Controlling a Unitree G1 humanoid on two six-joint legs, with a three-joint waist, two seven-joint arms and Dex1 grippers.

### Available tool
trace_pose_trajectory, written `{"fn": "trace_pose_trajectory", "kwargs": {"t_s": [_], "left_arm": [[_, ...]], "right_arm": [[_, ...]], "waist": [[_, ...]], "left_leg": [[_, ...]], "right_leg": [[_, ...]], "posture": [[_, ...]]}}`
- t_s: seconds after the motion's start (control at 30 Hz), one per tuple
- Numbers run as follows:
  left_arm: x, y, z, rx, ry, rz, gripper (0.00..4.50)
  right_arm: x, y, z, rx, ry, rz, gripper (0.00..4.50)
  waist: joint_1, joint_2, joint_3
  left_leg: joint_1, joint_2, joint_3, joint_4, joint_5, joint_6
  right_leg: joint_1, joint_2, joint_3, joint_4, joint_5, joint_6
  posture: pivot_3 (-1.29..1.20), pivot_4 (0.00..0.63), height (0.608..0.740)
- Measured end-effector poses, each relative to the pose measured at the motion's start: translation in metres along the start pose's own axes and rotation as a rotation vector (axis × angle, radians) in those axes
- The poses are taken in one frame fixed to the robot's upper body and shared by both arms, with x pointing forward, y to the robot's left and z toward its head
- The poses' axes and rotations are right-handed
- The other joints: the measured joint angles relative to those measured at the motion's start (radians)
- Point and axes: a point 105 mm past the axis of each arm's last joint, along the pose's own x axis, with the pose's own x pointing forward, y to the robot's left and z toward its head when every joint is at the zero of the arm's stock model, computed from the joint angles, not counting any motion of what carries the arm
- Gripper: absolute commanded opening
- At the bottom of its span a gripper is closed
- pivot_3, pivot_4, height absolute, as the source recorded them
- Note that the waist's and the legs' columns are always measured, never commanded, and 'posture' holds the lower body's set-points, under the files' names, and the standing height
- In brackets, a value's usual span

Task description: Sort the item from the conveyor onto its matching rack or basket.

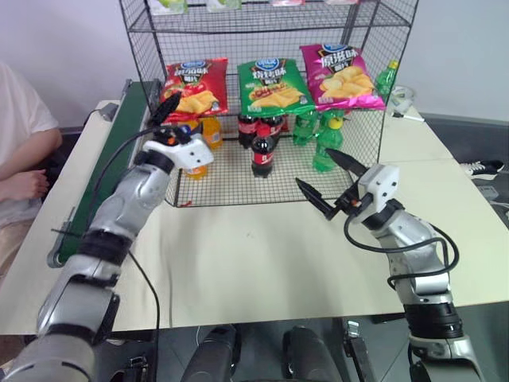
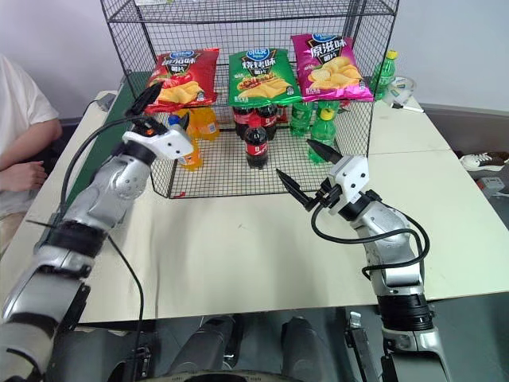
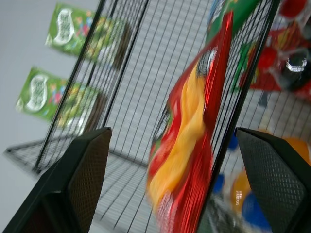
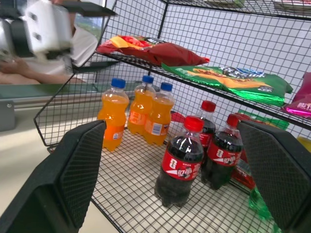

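Note:
The item, a shiny red crisp bag (image 1: 195, 83), lies on the middle tier of the black wire rack (image 1: 362, 131), at its left end next to a green bag. My left gripper (image 1: 176, 118) stands open just in front of the red bag, and nothing is between its fingers (image 3: 77, 179). In the left wrist view the bag (image 3: 194, 126) hangs over the shelf edge, apart from both fingers. The dark green conveyor (image 1: 111, 159) runs along the table's left side. Over the table, in front of the rack, my right gripper (image 1: 314, 169) is open and empty.
A green crisp bag (image 1: 274, 83) and a magenta one (image 1: 338, 76) share the middle shelf. Cola bottles (image 4: 182, 165), orange drink bottles (image 4: 114, 114) and green soda bottles (image 1: 326, 147) stand on the bottom tier. A person (image 1: 20, 151) sits at the left. The pale table (image 1: 254, 255) spreads in front.

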Motion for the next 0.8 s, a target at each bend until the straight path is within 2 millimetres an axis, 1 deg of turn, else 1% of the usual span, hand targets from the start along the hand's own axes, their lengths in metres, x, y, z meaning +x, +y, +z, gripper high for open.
{"fn": "trace_pose_trajectory", "kwargs": {"t_s": [0.07,0.13,0.17,0.2,0.27,0.3,0.37,0.4,0.5,0.57,0.63,0.7,0.8], "left_arm": [[-0.014,0.008,-0.001,-0.078,0.027,-0.003,4.24],[-0.031,0.004,0.001,-0.236,0.031,-0.050,4.24],[-0.039,0.000,0.002,-0.346,0.030,-0.079,4.24],[-0.044,-0.002,0.004,-0.417,0.023,-0.101,4.24],[-0.069,-0.008,0.007,-0.683,0.000,-0.209,4.24],[-0.082,-0.009,0.005,-0.781,0.005,-0.248,4.24],[-0.108,-0.009,-0.005,-0.896,0.040,-0.355,4.24],[-0.120,-0.008,-0.010,-0.938,0.063,-0.397,4.24],[-0.140,-0.002,-0.025,-1.031,0.143,-0.446,4.24],[-0.155,-0.001,-0.033,-1.058,0.192,-0.477,4.24],[-0.167,-0.003,-0.037,-1.057,0.218,-0.518,4.24],[-0.174,-0.004,-0.042,-1.043,0.241,-0.538,4.24],[-0.182,-0.005,-0.053,-1.006,0.276,-0.534,4.24]], "right_arm": [[-0.001,0.000,0.000,0.001,0.001,0.000,4.50],[-0.002,0.000,0.000,0.004,0.000,0.005,4.50],[-0.002,0.000,0.000,0.003,0.000,0.008,4.50],[-0.003,-0.001,0.000,0.003,0.003,0.008,4.50],[-0.007,-0.002,0.000,0.001,0.010,0.015,4.50],[-0.011,-0.003,-0.001,0.002,0.022,0.016,4.50],[-0.023,-0.007,-0.004,0.002,0.060,0.026,4.50],[-0.030,-0.008,-0.004,0.000,0.081,0.036,4.50],[-0.049,-0.006,-0.002,0.000,0.129,0.104,4.50],[-0.068,-0.006,-0.004,0.002,0.182,0.137,4.50],[-0.085,-0.008,-0.007,0.010,0.245,0.164,4.50],[-0.091,-0.011,-0.004,-0.001,0.258,0.176,4.50],[-0.094,-0.017,-0.001,-0.017,0.263,0.168,4.50]], "waist": [[0.001,0.001,0.000],[0.004,0.001,0.000],[0.005,0.001,0.000],[0.006,0.001,0.000],[0.003,0.001,0.000],[0.001,0.001,0.000],[-0.001,0.002,0.000],[0.001,0.002,0.000],[0.012,0.003,0.001],[0.015,0.003,0.001],[0.019,0.003,0.001],[0.022,0.003,0.001],[0.023,0.003,0.001]], "left_leg": [[0.000,0.000,0.000,0.000,0.000,0.000],[0.000,0.000,0.000,0.001,0.000,0.000],[0.000,0.000,0.000,0.001,0.000,0.000],[0.000,0.000,0.000,0.001,0.000,0.000],[0.000,0.000,0.000,0.000,0.000,0.000],[0.000,0.000,0.000,0.000,0.000,0.000],[0.000,0.001,0.000,-0.001,0.000,0.000],[0.000,0.001,0.000,-0.001,0.000,0.000],[0.001,0.001,0.000,0.000,-0.001,0.001],[0.001,0.001,0.000,0.000,-0.002,0.002],[0.002,0.001,0.002,0.000,-0.002,0.003],[0.003,0.001,0.002,0.000,-0.002,0.003],[0.003,0.002,0.003,0.000,-0.003,0.002]], "right_leg": [[0.000,0.000,0.001,0.000,0.000,0.000],[0.001,-0.001,0.001,0.000,0.000,0.000],[0.001,-0.001,0.001,-0.001,0.000,0.000],[0.001,-0.001,0.001,-0.001,0.000,-0.001],[0.001,-0.003,0.001,-0.002,0.000,-0.001],[0.000,-0.004,0.001,-0.002,0.000,-0.001],[0.000,-0.003,0.001,-0.002,0.000,-0.002],[0.000,-0.003,0.001,-0.002,0.000,-0.002],[0.002,-0.004,0.000,-0.003,-0.002,-0.005],[0.005,-0.005,0.000,-0.005,-0.002,-0.005],[0.006,-0.005,0.001,-0.007,-0.002,-0.006],[0.006,-0.006,0.001,-0.007,-0.003,-0.007],[0.007,-0.006,0.001,-0.007,-0.004,-0.008]], "posture": [[0.00,0.150,0.740],[0.00,0.150,0.740],[0.00,0.150,0.740],[0.00,0.150,0.740],[0.00,0.150,0.740],[0.00,0.150,0.740],[0.00,0.150,0.740],[0.00,0.150,0.740],[0.00,0.150,0.740],[0.00,0.150,0.740],[0.00,0.150,0.740],[0.00,0.150,0.740],[0.00,0.150,0.740]]}}
